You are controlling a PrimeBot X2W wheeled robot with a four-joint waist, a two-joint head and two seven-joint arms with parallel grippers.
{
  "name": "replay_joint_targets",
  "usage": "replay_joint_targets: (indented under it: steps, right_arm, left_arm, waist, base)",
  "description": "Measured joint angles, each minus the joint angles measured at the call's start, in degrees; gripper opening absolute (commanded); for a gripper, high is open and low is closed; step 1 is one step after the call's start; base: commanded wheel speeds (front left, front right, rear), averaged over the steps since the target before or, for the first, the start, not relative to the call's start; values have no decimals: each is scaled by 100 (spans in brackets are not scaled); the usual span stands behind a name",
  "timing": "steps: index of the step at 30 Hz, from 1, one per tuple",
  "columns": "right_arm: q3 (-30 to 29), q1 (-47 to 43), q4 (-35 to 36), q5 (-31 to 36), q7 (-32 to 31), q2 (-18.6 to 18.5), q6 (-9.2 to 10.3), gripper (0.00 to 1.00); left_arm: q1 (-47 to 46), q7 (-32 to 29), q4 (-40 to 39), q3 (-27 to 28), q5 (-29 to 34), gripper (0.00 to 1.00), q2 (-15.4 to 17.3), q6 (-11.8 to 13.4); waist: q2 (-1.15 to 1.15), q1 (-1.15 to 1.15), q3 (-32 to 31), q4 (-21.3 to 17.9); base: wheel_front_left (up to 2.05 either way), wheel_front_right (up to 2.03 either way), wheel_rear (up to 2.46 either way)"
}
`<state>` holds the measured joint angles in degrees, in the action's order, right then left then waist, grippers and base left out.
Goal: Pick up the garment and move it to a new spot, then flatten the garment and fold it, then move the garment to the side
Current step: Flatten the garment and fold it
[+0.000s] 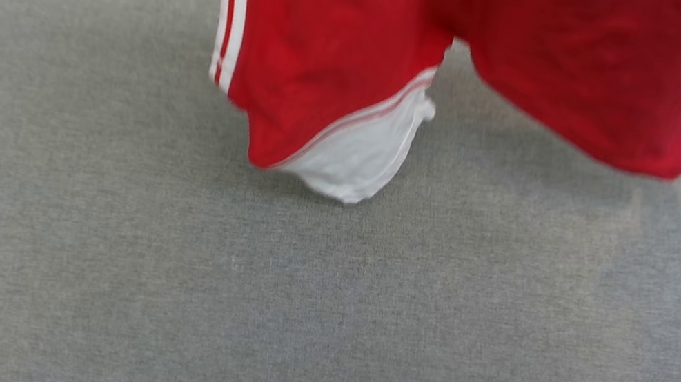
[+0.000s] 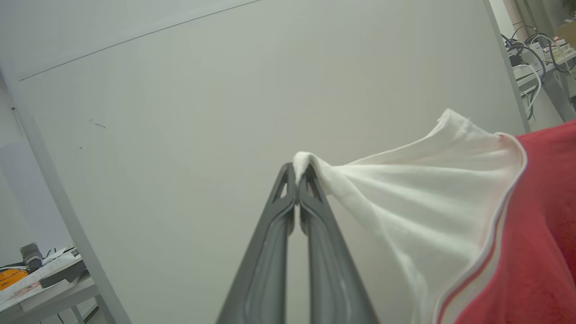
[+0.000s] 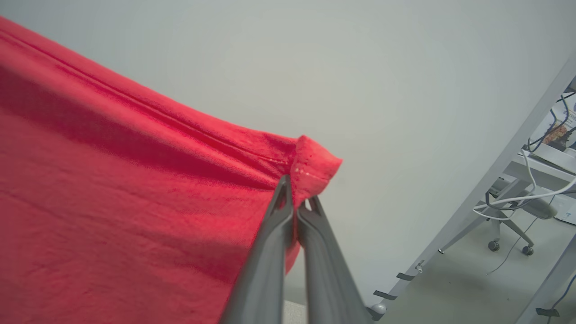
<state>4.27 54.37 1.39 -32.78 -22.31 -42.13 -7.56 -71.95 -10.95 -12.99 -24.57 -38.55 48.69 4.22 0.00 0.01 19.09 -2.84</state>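
The garment (image 1: 338,44), a red jersey T-shirt with white sleeves and red-white striped trim, hangs in the air above the grey cloth-covered table (image 1: 92,245). Its lowest point, a white sleeve (image 1: 361,153), dangles just over the table. In the left wrist view my left gripper (image 2: 297,173) is shut on the edge of a white sleeve of the garment (image 2: 427,198), which stretches away to the right. In the right wrist view my right gripper (image 3: 294,198) is shut on a red hem corner of the garment (image 3: 135,189), which spreads to the left.
A pale partition wall (image 2: 225,112) stands behind both grippers. Desks with cables (image 2: 535,58) and a wheeled office chair (image 3: 517,216) lie beyond the wall's edge. A desk with papers (image 2: 40,279) shows at the lower left of the left wrist view.
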Motion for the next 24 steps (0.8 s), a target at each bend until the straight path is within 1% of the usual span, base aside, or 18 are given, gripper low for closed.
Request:
replay_joint_targets:
  steps: [3, 6, 8, 11, 13, 16, 18, 21, 24]
  right_arm:
    - [176, 662, -437, 175, 201, 78, -3, 0]
    - [398, 1326, -932, 392, 445, 198, -4, 0]
    - [561, 1818, -1360, 575, 634, 347, -4, 0]
    - [617, 2494, -1952, 835, 981, 630, -5, 0]
    - [559, 2883, -2377, 1040, 1295, 865, -5, 0]
    - [539, 3332, -2953, 1379, 1703, 1154, -5, 0]
    - [487, 3610, -3289, 1578, 2000, 1332, -5, 0]
    - [409, 3918, -3737, 1836, 2359, 1539, -5, 0]
    - [325, 4025, -4100, 1963, 2663, 1729, -5, 0]
  left_arm:
    - [-661, -77, 531, -93, 99, 0, -52, -303]
    - [-1363, -89, 1192, -181, 263, 0, -247, -466]
    - [-1892, -69, 1684, -294, 488, 0, -405, -616]
    - [-2630, 40, 2409, -448, 779, 0, -604, -823]
    - [-3031, 175, 2883, -506, 889, 0, -757, -895]
    - [-3579, 532, 3523, -598, 1150, 0, -959, -964]
    - [-3967, 892, 3924, -644, 1317, 0, -1081, -1002]
    - [-4283, 1327, 4423, -743, 1517, 0, -1230, -1025]
    - [-4321, 1614, 4855, -980, 1569, 0, -1316, -1107]
  waist:
    - [0, 0, 357, -26]
    - [0, 1, 709, -53]
    - [0, 1, 946, -74]
    - [0, 1, 1253, -111]
    - [0, 1, 1430, -141]
    - [0, 2, 1667, -186]
    - [0, 1, 1823, -213]
    - [0, 1, 2009, -237]
    - [0, 1, 2149, -242]
  base:
    - [0, 0, 0]
    - [0, 0, 0]
    - [0, 0, 0]
    - [0, 0, 0]
    - [0, 0, 0]
    - [0, 0, 0]
    - [0, 0, 0]
    - [0, 0, 0]
    - [0, 0, 0]
